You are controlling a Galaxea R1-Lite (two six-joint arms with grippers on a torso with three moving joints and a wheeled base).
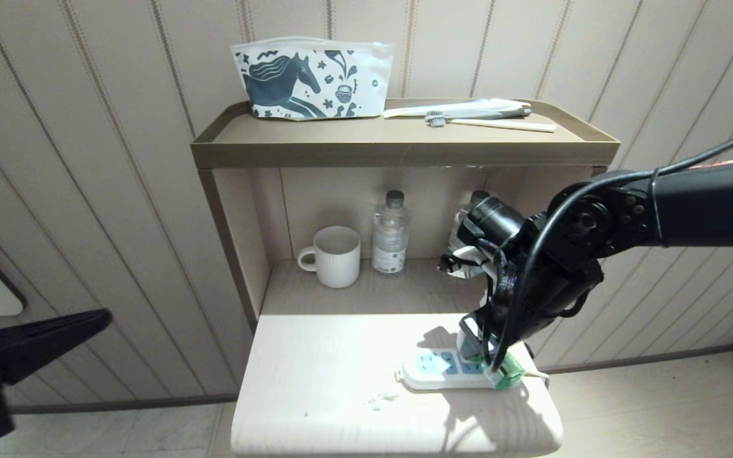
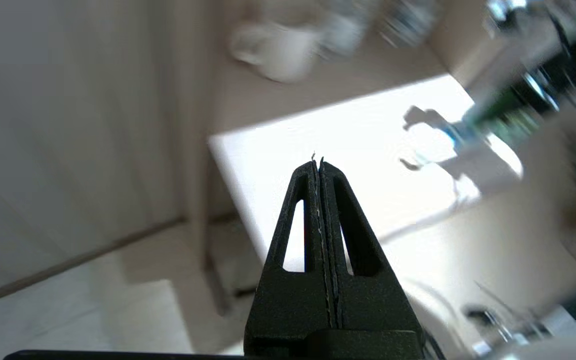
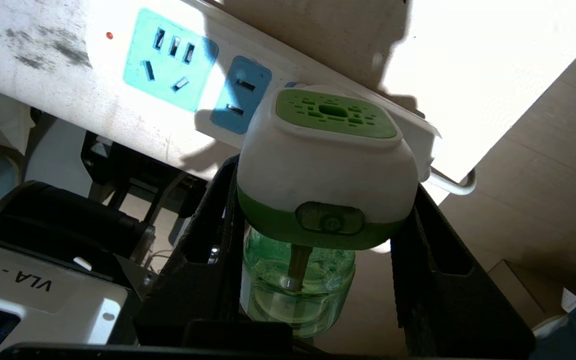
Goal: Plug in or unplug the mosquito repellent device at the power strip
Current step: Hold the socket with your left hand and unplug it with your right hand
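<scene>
We are holding the mosquito repellent device (image 3: 325, 165), a white square-headed unit with a green vented cap and a translucent green liquid bottle, between the black fingers of our right claw (image 3: 318, 220), which is closing on its two sides. The device is sitting at the right end of the flat white plastic power strip (image 1: 433, 372) with its bluish sockets, near the right front edge of the pale wooden counter (image 1: 315, 394). The strip's white cord is running off that edge. The left half of the counter is lying bare, giving open room. Our left claw (image 2: 318, 165) is hanging off to the left over the floor, its fingers pressed together, gripping nothing. Farther back in the recess a ribbed white mug (image 1: 335, 256) and a clear plastic water bottle (image 1: 391, 234) are standing, well apart from the strip.
</scene>
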